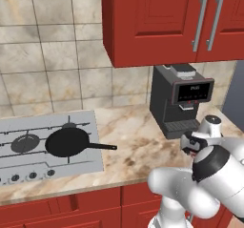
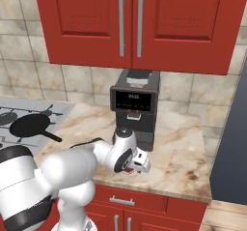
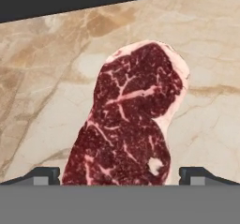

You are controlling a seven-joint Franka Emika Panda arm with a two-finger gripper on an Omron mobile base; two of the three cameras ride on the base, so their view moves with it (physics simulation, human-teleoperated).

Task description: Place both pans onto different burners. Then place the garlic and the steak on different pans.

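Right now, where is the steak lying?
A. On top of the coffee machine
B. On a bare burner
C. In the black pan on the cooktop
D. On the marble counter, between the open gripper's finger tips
D: the hand view shows the steak flat on the marble counter, with the gripper open, its finger tips standing on either side of the meat.

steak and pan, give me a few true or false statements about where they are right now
1. The steak lies on the marble counter. True.
2. The gripper is shut on the steak. False: its jaws stand open on either side of it.
3. A pan sits on the cooktop. True.
4. The steak is in the pan. False: it lies on the counter in front of the coffee machine.
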